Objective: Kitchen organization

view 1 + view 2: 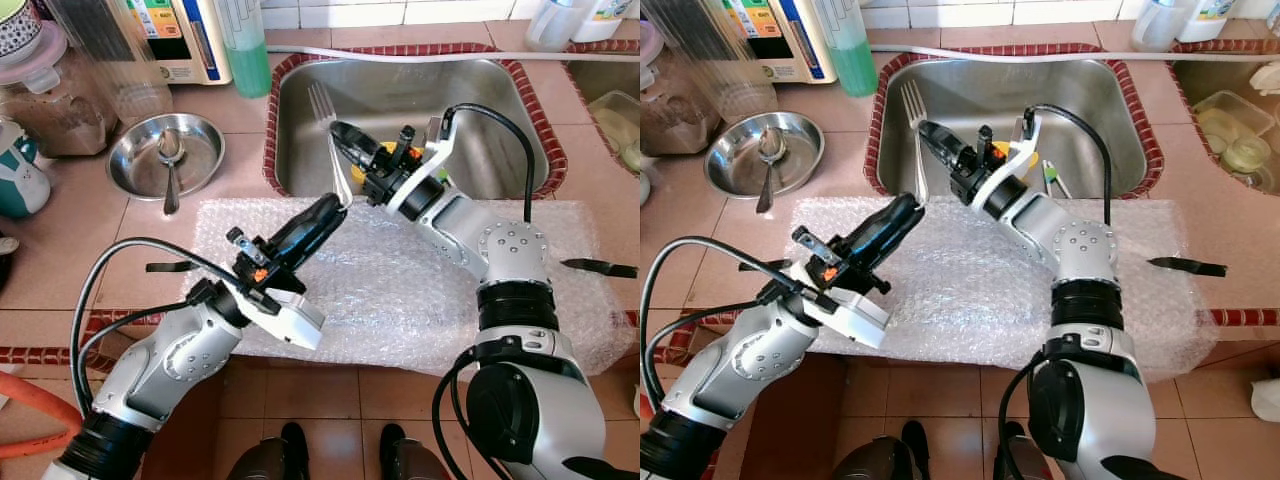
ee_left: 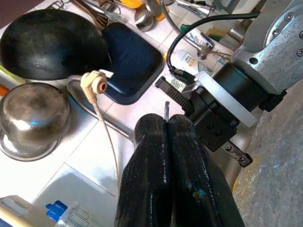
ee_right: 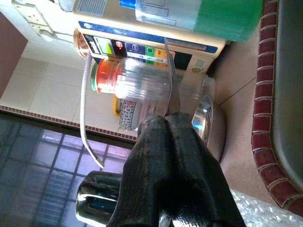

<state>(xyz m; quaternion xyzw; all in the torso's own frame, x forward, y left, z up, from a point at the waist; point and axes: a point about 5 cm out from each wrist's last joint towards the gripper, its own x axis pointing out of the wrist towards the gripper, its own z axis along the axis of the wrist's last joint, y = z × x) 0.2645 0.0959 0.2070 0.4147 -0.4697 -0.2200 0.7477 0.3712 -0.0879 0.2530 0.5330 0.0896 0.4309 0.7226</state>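
At the near rim of the steel sink (image 1: pixel 500 150), both grippers hold one fork (image 1: pixel 330 135); the right gripper (image 1: pixel 345 143) is clamped on its neck, tines pointing far; the left gripper (image 1: pixel 330 210) is pinched on the handle's near end, over the bubble wrap (image 1: pixel 400 290); to the left sits a steel bowl (image 1: pixel 135 165) holding a spoon (image 1: pixel 170 170).

Bowl (image 1: pixel 165 155) left of sink (image 1: pixel 400 100), behind bubble wrap (image 1: pixel 400 290)
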